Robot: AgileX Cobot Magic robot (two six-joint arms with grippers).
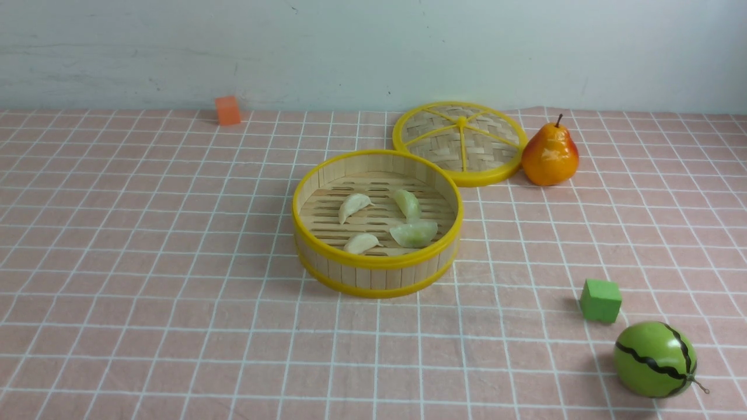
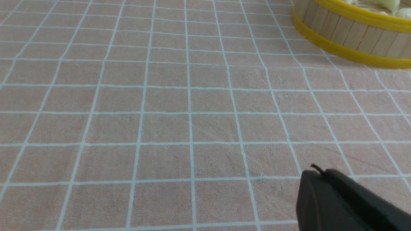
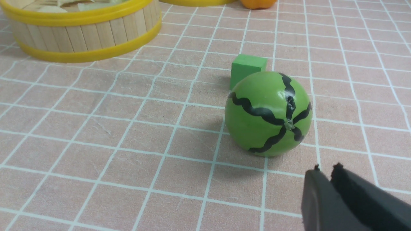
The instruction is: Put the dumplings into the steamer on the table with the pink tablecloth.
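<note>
Bamboo steamer [image 1: 378,279] holds four dumplings [image 1: 353,206]; left gripper [image 2: 319,170] clenched, right gripper [image 3: 327,169] slightly parted.

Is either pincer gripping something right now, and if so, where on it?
Nothing is held: the left pincer and right pincer are both empty.

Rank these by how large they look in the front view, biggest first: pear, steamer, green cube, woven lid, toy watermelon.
1. Steamer
2. Woven lid
3. Toy watermelon
4. Pear
5. Green cube

The watermelon sits nearer the camera, so its lead over the pear may be only apparent.
</note>
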